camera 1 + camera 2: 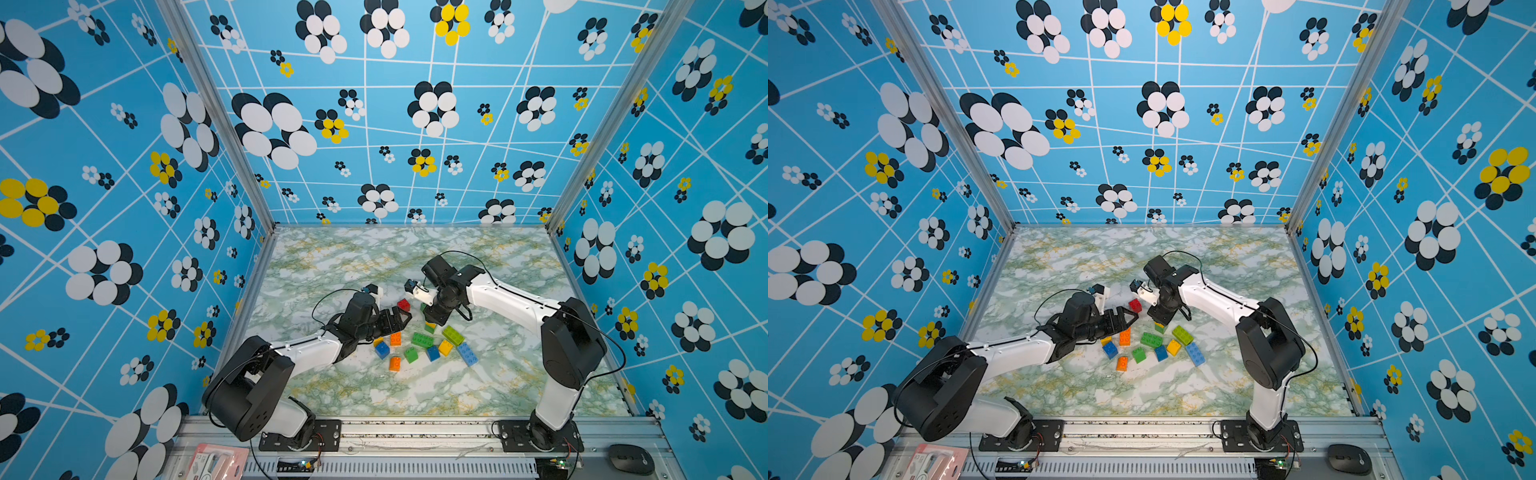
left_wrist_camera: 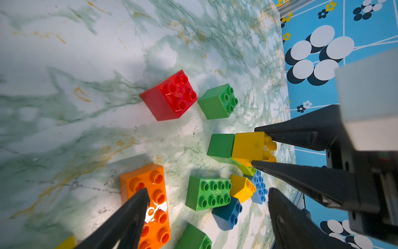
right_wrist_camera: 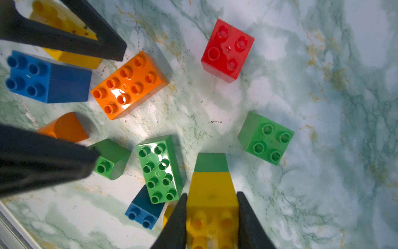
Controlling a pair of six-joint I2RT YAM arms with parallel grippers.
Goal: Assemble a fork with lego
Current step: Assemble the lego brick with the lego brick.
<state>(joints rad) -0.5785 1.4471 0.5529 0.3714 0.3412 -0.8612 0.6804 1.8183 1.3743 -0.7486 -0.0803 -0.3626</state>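
While my right gripper (image 3: 211, 194) clamps the yellow-on-green stack (image 3: 211, 172), my left gripper (image 2: 209, 190) stands open beside the orange oblong brick (image 2: 156, 183).

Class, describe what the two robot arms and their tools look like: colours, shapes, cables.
Both the left arm and right arm have white links between bulky black joint housings, with a thin black cable looping near each wrist. The left tool and right tool each end in two black tapering fingers.

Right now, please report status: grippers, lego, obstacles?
Left gripper open near orange oblong brick. Right gripper shut on yellow brick, stacked on green brick. Green oblong brick close beside.
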